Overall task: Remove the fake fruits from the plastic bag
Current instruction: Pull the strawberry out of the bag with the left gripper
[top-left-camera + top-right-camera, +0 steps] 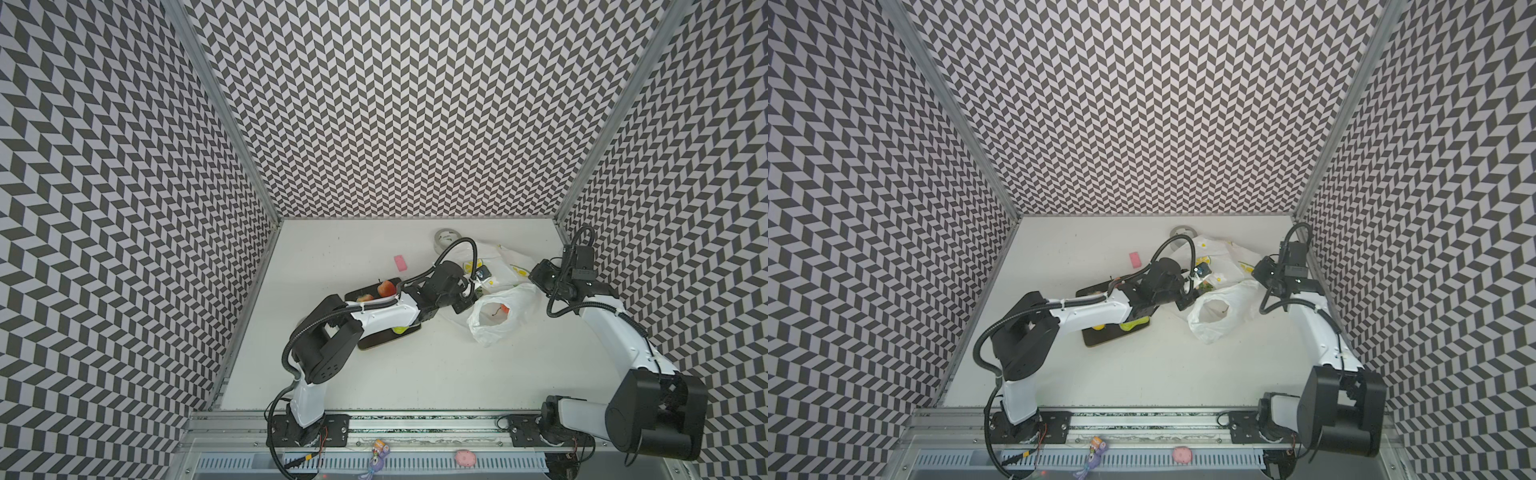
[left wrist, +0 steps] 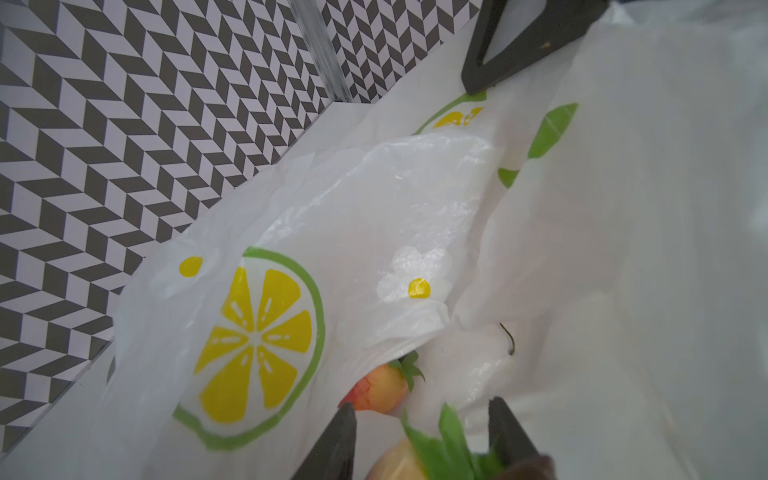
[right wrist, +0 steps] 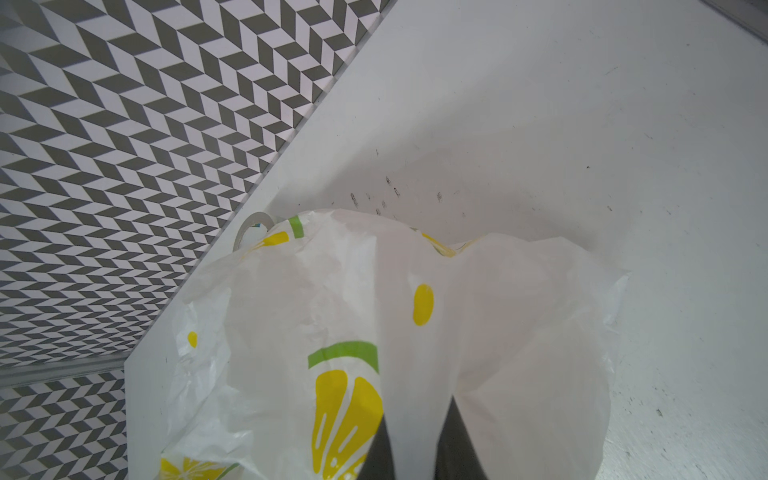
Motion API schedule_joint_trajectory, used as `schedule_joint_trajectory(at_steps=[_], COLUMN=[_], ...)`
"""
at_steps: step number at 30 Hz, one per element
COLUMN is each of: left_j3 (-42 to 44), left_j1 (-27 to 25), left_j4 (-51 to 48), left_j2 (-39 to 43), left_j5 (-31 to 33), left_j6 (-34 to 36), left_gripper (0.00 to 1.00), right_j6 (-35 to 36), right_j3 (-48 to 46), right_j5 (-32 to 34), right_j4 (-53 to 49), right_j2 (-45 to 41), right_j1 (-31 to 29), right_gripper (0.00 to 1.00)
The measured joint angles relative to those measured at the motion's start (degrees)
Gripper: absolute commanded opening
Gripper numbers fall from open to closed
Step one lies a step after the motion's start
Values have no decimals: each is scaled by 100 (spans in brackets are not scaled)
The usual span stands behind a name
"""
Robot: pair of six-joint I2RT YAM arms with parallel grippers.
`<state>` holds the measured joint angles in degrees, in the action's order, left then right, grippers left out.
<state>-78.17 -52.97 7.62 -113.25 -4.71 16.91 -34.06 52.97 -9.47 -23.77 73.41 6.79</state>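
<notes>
- At the bag's mouth, toward the far right corner of the tabletop (image 1: 415, 374), the left gripper (image 2: 423, 405) had its jaws partway closed either side of a peach-coloured fruit (image 2: 397, 461) with green leaves. Fruit and leaves filled the gap between the fingers, so I judged it gripped, not merely straddled.
- Just beyond the fingertips a second fruit (image 2: 380, 390), orange-red with a green calyx, lay half under a fold of the plastic bag (image 2: 257, 332).
- The right gripper (image 3: 417, 411) was clamped on a pinch of bag film, the plastic drawn up into the closed jaws. Judged purpose: hold the bag up and steady so the mouth gapes for the other arm.
- In a top view a handle loop lay open toward the near edge, and a red-orange fruit (image 1: 503, 309) showed through it, possibly the same second fruit. So at least one piece was still inside.
- The fake fruits taken out sat on a dark board (image 1: 376, 344) between the bag and the left edge of the tabletop. A peach-red fruit (image 1: 386, 287) lay at its far end and a yellow-green piece (image 1: 400, 330) at its near end, partly hidden under the left arm. Judged to be the drop-off place.
- Task judged well along, not finished.
- Risk noted: the thin film could catch on the leaves as the held fruit comes out.
- A grey tape roll (image 1: 444, 239) sat by the far edge just behind the bag. A pink block (image 1: 400, 262) lay apart from both bag and board. Neither belongs to the job.
</notes>
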Motion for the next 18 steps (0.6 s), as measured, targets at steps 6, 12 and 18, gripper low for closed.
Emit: schedule_joint_trajectory(at_steps=[6,12,18], left_j3=[-1008,-1757,-2332], left_j1=[55,170,260], left_j4=[-227,-695,-1130], left_j2=[-1029,-1641,-1989], left_j5=[334,660,966], left_j6=[-4,-105,-175], left_gripper=[58,68,75], right_j6=[0,15,15], right_j3=[-7,-7,-7], right_j5=[-90,-107,-109], right_j4=[-11,-57,-70], right_j2=[-2,-90,-149], right_j1=[0,0,0], right_gripper=[13,13,13])
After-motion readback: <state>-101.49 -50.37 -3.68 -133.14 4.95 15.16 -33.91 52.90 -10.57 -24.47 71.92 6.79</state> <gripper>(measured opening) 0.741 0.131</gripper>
